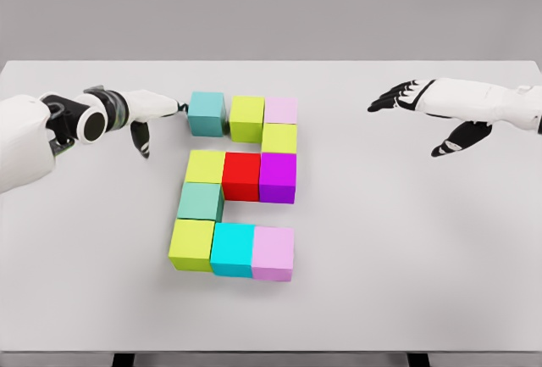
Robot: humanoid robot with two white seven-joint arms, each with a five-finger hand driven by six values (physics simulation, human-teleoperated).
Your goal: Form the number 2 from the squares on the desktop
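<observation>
Coloured cubes lie on the white table (406,282) in a 2-like figure. Top row: a teal cube (207,113), a yellow-green cube (246,118), a pink cube (281,110). Below the pink one is a yellow-green cube (279,138). Middle row: yellow-green cube (205,166), red cube (242,175), magenta cube (278,177). A teal cube (200,201) sits under that. Bottom row: yellow-green cube (192,245), cyan cube (233,249), pink cube (273,253). My left hand (161,113) is flat, fingertips touching the top teal cube's left side. My right hand (415,108) hovers open at the right.
The table's far edge runs just behind the top row of cubes. Its near edge lies at the bottom of the view, with dark table legs (123,358) showing below it.
</observation>
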